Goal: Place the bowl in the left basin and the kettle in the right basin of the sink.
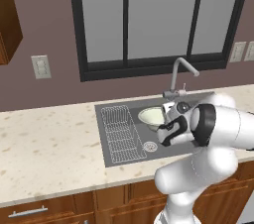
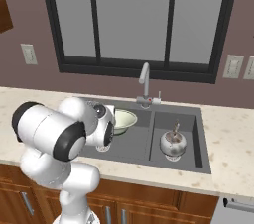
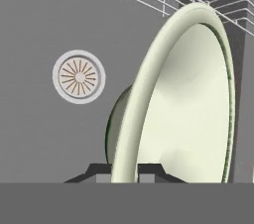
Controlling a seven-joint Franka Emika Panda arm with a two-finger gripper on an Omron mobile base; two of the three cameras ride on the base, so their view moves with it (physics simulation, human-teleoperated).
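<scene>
Closest, the gripper [image 3: 124, 172] has its dark tips nearly together, pinching the rim of the bowl [image 3: 188, 114], a wide, smooth cream-white round with a greenish interior, held over the left basin [image 1: 119, 156]. Beyond lie the round ribbed drain [image 3: 79, 77] and white wire rack [image 1: 120, 131]. Farther right, the mottled silvery kettle [image 2: 172, 142] sits in the right basin [image 2: 193, 119]; the arm hides part of the sink [image 2: 149, 166].

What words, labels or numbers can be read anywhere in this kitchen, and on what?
None: no readable text in any view.
The pale cream-white bowl, squat silvery kettle, dark grey sink and white wall plates carry no lettering.
</scene>
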